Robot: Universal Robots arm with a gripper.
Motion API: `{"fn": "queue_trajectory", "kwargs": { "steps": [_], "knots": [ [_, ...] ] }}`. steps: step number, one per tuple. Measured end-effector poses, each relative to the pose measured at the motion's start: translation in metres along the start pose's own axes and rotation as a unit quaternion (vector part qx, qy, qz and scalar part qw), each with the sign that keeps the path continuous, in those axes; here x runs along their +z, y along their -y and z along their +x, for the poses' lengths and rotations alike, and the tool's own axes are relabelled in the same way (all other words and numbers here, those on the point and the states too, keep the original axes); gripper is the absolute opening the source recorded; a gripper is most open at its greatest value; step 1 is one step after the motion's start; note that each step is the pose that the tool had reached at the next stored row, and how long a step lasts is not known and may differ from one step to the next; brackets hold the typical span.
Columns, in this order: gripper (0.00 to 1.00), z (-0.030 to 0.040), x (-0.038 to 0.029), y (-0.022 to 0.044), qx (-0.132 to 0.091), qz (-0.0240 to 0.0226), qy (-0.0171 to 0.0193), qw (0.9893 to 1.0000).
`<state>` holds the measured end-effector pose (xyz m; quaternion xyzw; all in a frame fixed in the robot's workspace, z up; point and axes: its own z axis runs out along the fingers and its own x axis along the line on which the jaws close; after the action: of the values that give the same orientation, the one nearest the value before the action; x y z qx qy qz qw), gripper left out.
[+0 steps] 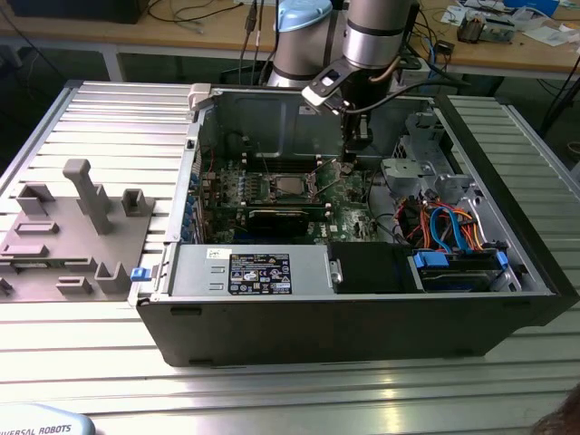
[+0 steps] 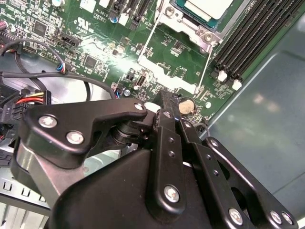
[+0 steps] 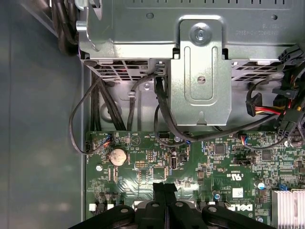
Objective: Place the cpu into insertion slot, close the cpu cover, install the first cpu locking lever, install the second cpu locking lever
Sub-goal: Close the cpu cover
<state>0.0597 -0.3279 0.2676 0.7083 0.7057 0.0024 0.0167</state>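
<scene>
The cpu lies with its dull silver top up in the insertion slot on the green motherboard; the exterior view has it mid-board. The cpu cover, a thin silvery frame with a window, stands swung open beside the slot, and the board shows through its window. My gripper is shut with nothing between its black fingers. Its tip hangs just off the cover's free edge; contact cannot be told. In the first wrist view the gripper points at the board, and in the exterior view it hangs inside the case.
Long black memory slots run beside the socket. A coin battery and black cables lie near the fingers, below a metal drive bracket. Case walls surround the board. A grey fixture sits at the exterior view's left.
</scene>
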Motion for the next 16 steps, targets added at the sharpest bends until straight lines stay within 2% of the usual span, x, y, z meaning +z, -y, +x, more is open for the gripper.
{"fn": "queue_trajectory", "kwargs": {
  "steps": [16],
  "knots": [
    [0.11, 0.0, 0.0003, -0.0033, 0.0, 0.0, -0.0003, 1.0]
  ]
}}
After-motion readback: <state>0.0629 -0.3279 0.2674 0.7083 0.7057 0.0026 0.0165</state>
